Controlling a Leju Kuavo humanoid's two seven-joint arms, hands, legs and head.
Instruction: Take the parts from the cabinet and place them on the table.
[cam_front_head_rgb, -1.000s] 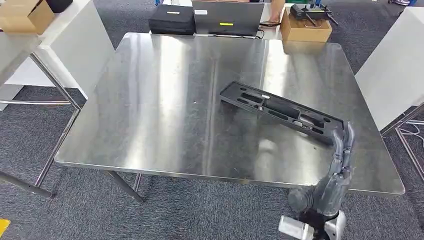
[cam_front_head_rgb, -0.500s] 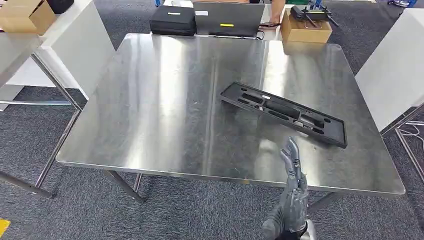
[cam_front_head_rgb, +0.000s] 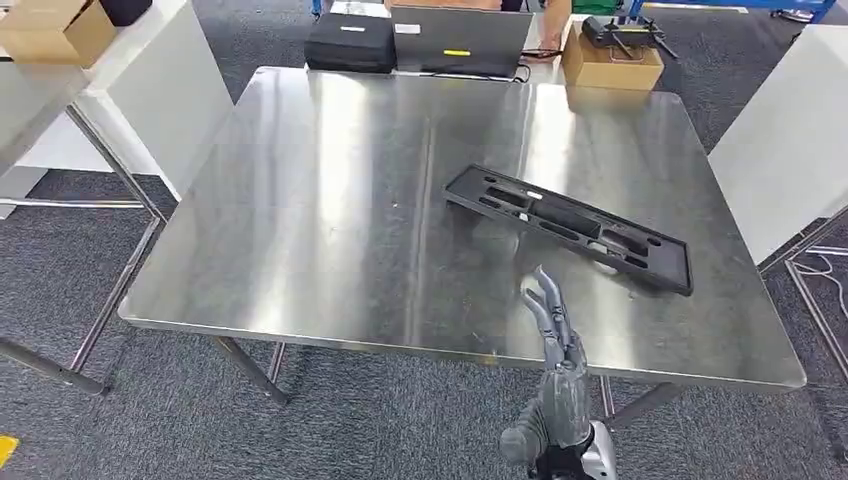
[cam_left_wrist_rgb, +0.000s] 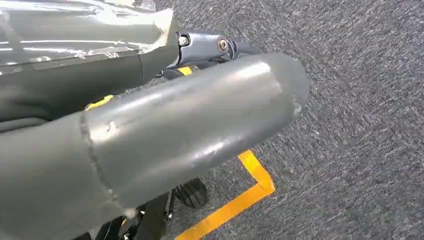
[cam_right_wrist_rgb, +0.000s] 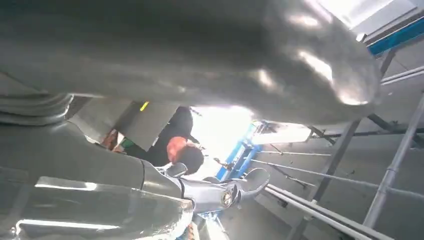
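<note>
A long black moulded part (cam_front_head_rgb: 568, 226) lies flat on the steel table (cam_front_head_rgb: 330, 200), right of centre, slanting from the middle toward the right edge. My right hand (cam_front_head_rgb: 555, 350) is raised over the table's front edge, in front of the part and clear of it. Its fingers point up and apart and hold nothing. In the right wrist view the right hand (cam_right_wrist_rgb: 175, 60) is a blurred grey thumb close to the lens. My left hand (cam_left_wrist_rgb: 150, 125) hangs over the carpet with thumb and fingers stretched out and nothing in them.
Behind the table's far edge stand a black case (cam_front_head_rgb: 348, 42), a laptop (cam_front_head_rgb: 458, 38) and a cardboard box (cam_front_head_rgb: 610, 55). White panels flank the table at left (cam_front_head_rgb: 150, 90) and right (cam_front_head_rgb: 790, 140). Yellow tape (cam_left_wrist_rgb: 235, 200) marks the floor. A person (cam_right_wrist_rgb: 175, 140) stands beyond my right hand.
My right hand has come away from the part's near right end and moved left along the table's front edge. The part has stayed where it lay.
</note>
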